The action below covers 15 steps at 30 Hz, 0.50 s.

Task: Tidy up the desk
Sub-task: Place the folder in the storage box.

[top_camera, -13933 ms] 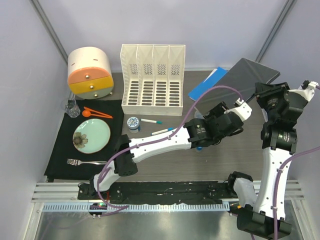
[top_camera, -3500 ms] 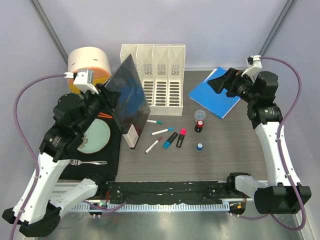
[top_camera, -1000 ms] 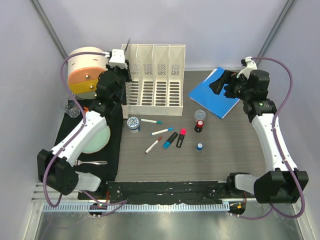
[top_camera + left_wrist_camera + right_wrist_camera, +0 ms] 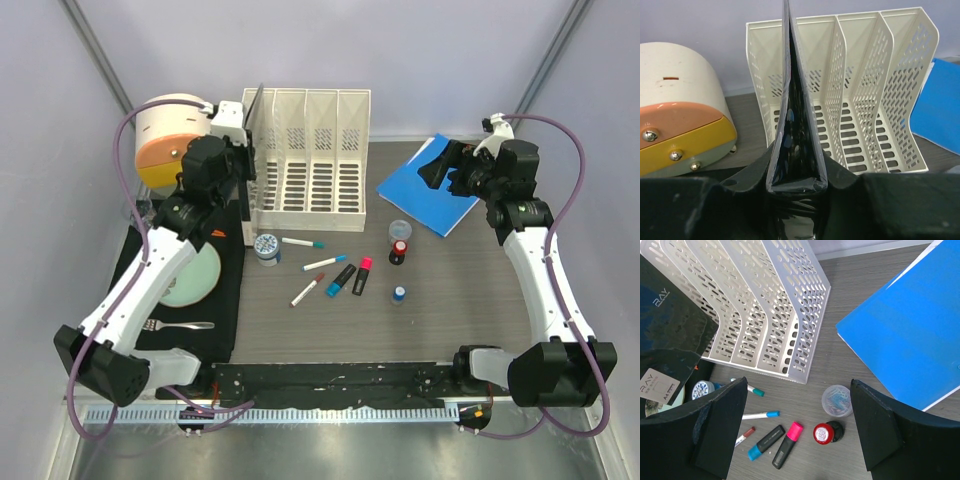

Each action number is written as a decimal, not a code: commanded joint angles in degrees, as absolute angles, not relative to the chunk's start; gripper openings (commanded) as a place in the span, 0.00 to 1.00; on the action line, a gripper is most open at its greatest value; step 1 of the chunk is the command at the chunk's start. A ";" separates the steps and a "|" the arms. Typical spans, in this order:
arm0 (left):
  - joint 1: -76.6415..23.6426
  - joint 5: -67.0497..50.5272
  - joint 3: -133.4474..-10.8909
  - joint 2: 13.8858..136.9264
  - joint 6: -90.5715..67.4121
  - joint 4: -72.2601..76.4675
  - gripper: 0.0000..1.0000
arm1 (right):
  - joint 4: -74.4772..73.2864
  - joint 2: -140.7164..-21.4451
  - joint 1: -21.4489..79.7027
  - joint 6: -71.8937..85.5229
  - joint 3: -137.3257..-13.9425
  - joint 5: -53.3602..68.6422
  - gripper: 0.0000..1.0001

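Observation:
The desk (image 4: 450, 300) is dark wood grain. At its back stands a white file rack (image 4: 310, 165) with several slots. My left gripper (image 4: 238, 140) is shut on a black folder (image 4: 256, 104). In the left wrist view the black folder (image 4: 796, 125) rises edge-on from between the gripper (image 4: 796, 192) fingers. It lines up with the left end of the rack (image 4: 865, 100), and I cannot tell whether it sits inside a slot. My right gripper (image 4: 440, 165) hangs open above a blue folder (image 4: 425, 195). Nothing lies between the right gripper (image 4: 799, 425) fingers.
Pens and highlighters (image 4: 340, 275), a red stamp (image 4: 400, 250), a clip cup (image 4: 399, 229), a small blue cap (image 4: 399, 293) and a tape roll (image 4: 267, 246) lie mid-desk. At the left are a round drawer box (image 4: 165, 140) and a black mat (image 4: 225, 300) with plate (image 4: 195, 275) and fork (image 4: 180, 325).
The left arm has carried the black folder from the right of the rack to its left end, and in the last second the wrist drew slightly back. The right arm has moved lower and opened its gripper.

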<state>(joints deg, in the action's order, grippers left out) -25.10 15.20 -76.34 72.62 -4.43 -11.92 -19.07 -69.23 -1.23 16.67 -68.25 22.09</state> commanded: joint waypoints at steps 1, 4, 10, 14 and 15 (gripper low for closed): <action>-24.79 13.27 -78.05 72.51 -5.62 -18.63 0.19 | -18.46 -67.32 -1.41 16.17 -68.73 21.53 0.89; -24.79 13.10 -79.01 72.68 -5.45 -20.56 0.25 | -18.63 -67.41 -1.41 16.17 -68.82 21.53 0.89; -24.70 12.48 -81.90 74.00 -5.27 -24.95 0.36 | -18.98 -67.06 -1.41 16.00 -68.82 21.18 0.89; -24.61 12.57 -82.18 74.97 -5.36 -26.90 0.08 | -19.16 -67.06 -1.41 15.91 -68.82 20.83 0.89; -24.70 12.48 -82.00 74.97 -5.45 -26.11 0.02 | -19.25 -67.06 -1.41 15.91 -68.82 20.92 0.89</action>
